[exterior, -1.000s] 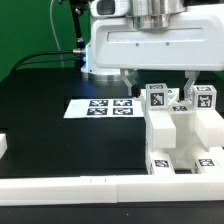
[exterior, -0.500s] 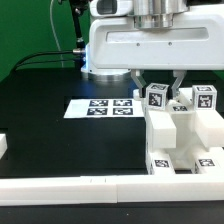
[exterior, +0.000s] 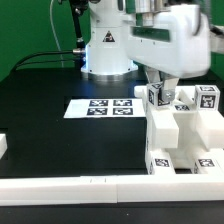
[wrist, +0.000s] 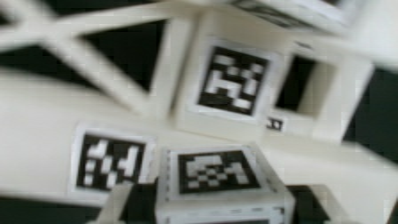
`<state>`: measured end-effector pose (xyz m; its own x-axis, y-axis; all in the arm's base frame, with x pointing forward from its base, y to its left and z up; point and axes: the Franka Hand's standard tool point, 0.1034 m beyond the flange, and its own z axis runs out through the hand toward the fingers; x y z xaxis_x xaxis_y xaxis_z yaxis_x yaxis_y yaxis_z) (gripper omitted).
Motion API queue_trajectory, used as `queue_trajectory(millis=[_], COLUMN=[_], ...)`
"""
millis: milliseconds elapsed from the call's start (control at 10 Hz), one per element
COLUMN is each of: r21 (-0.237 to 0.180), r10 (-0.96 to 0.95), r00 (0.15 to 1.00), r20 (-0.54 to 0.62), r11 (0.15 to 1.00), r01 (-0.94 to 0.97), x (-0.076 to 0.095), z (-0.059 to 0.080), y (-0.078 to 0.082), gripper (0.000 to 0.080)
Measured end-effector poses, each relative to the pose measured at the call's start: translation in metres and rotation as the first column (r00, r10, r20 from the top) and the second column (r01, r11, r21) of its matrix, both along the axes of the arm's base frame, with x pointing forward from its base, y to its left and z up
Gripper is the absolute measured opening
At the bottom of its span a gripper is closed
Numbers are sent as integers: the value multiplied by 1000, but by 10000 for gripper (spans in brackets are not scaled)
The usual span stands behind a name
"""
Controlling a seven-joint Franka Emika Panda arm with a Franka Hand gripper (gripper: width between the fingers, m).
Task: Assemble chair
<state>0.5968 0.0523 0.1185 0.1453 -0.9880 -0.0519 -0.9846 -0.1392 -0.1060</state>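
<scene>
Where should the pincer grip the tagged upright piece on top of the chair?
On two opposite side faces of the tagged piece, coming down from above. It stands upright above the chair, its top clear, a tagged face forward. The pincer already sits closed across it.

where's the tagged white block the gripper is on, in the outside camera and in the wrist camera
Exterior view: the block stands on top of the chair parts, toward the exterior view's right, between the gripper fingers.
Wrist view: the block fills the near foreground, its tag facing the camera, a dark finger at each lower corner.
Shared landmark: the block's own black-and-white tag.
</scene>
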Motion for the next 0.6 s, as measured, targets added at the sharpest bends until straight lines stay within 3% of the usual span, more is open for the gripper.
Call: queue_trajectory(millis=[100,300,600], r21=[36,32,10], r10=[-153,-138,147], r00=[988,990,989], r20=[-2,-3,-8], r11=[988,990,989], r01=[153,138,-147], x=[-1,-1,-5], z=[-1,-1,-2], y=[-1,-2,1], gripper=[281,281,606])
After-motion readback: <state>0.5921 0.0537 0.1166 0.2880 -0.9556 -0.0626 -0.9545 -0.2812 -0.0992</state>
